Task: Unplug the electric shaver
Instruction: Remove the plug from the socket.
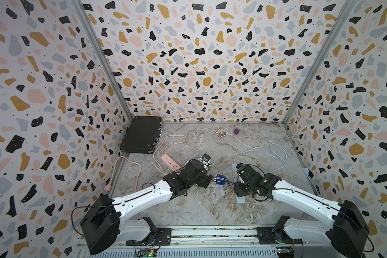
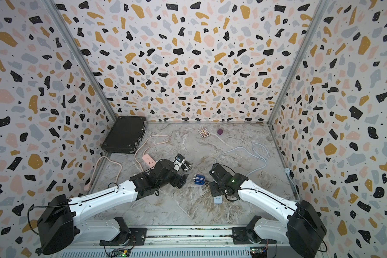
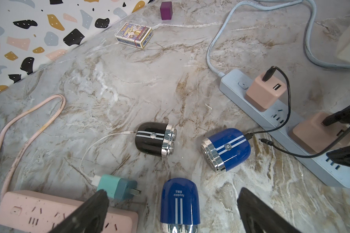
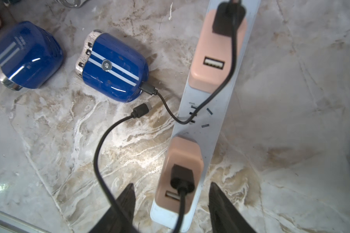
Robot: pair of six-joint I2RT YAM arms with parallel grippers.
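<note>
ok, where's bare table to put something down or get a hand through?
Widest bare table: the near edge, in front of the plugged-in blue shaver. Also a patch between the card box and the black shaver. Crowded: the middle band from the pink power strip across to the grey-blue power strip.

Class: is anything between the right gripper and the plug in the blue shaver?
Yes: from the right gripper, a loose black cable curves away, ending just short of the plug in the blue shaver.
</note>
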